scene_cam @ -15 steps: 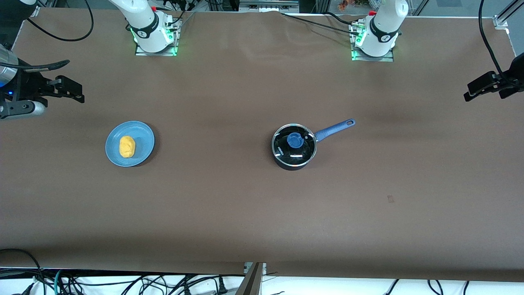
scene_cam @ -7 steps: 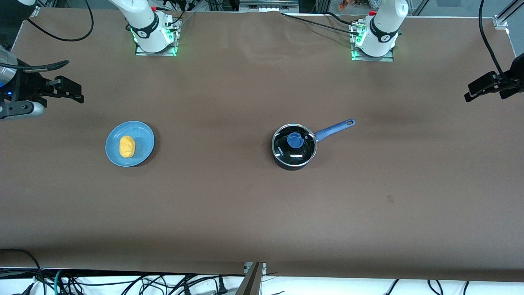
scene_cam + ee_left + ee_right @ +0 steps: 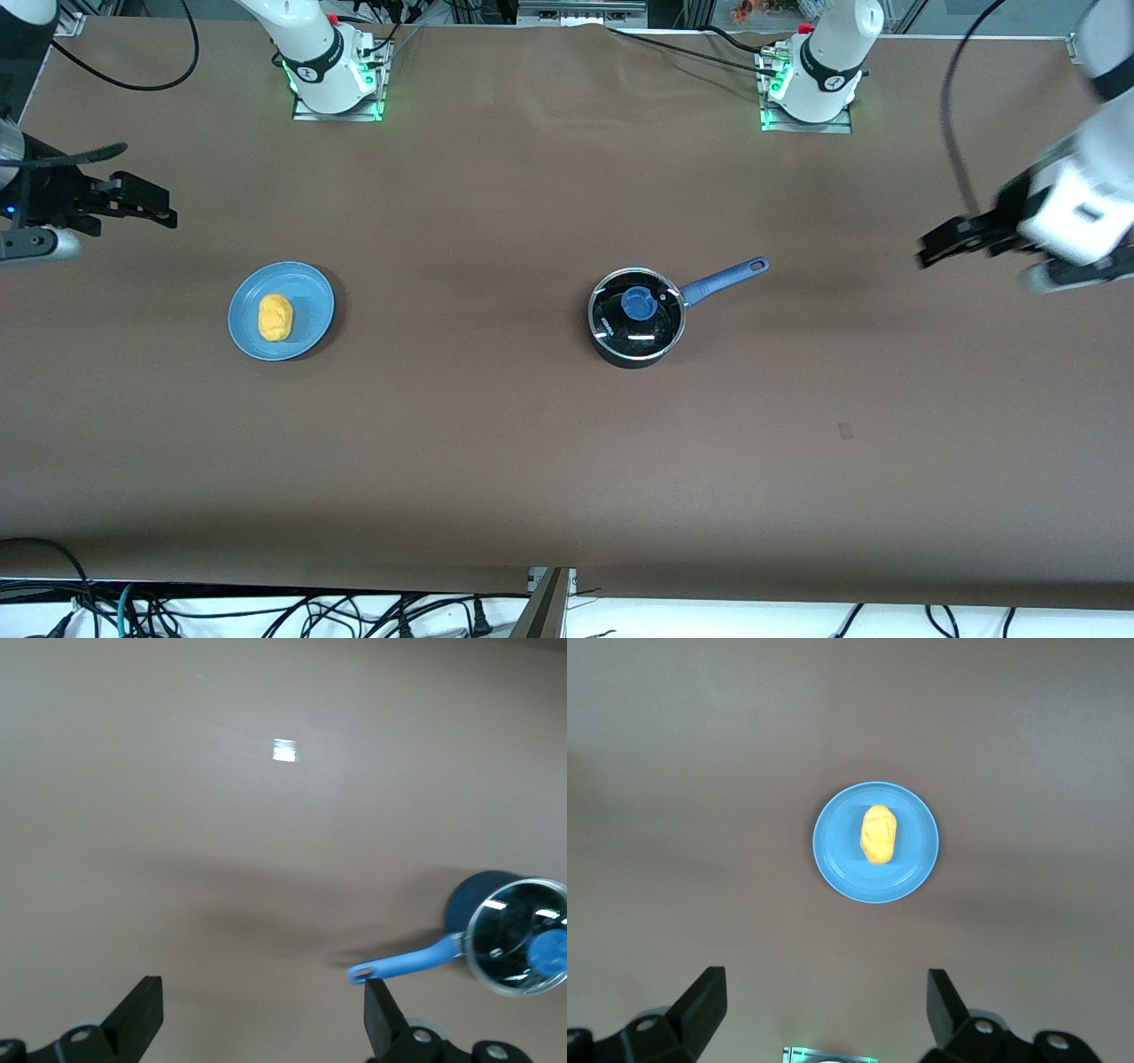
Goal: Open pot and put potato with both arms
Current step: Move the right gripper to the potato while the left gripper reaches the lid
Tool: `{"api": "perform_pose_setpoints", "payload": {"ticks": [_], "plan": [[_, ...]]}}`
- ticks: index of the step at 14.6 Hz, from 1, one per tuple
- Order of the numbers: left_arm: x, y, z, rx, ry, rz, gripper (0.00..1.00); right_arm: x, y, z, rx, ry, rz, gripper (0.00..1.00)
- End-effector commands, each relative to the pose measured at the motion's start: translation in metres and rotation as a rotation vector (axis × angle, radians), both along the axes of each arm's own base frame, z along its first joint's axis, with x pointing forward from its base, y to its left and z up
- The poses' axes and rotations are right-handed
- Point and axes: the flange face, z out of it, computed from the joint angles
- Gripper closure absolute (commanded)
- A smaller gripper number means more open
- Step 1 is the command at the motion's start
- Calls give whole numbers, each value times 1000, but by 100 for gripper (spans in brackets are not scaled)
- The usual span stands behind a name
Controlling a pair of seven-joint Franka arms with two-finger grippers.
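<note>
The left gripper point(image 3: 939, 246) is held in the air over the table at the left arm's end, with its fingers point(image 3: 142, 1014) spread wide and nothing between them. The right gripper point(image 3: 151, 206) is held over the right arm's end, its fingers point(image 3: 704, 1001) also spread wide and empty.

A yellow-orange potato point(image 3: 275, 316) lies on a plain blue plate point(image 3: 310, 288). The pot point(image 3: 611, 347) is black, its handle point(image 3: 722, 276) and lid knob point(image 3: 638, 302) blue. The tabletop point(image 3: 496, 443) is plain brown.
</note>
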Motion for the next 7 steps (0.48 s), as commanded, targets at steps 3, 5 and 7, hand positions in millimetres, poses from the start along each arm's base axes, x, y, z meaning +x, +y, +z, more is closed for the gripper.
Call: {"api": "perform_pose_setpoints", "payload": {"ticks": [3, 5, 7], "plan": [[18, -107, -66, -29, 33, 100, 0, 30, -1, -63, 3, 83, -2, 0], [15, -163, -98, 16, 27, 143, 0, 44, -1, -101, -6, 123, -2, 0], [9, -213, -138, 72, 33, 215, 0, 59, -6, -151, -15, 149, -10, 0]]}}
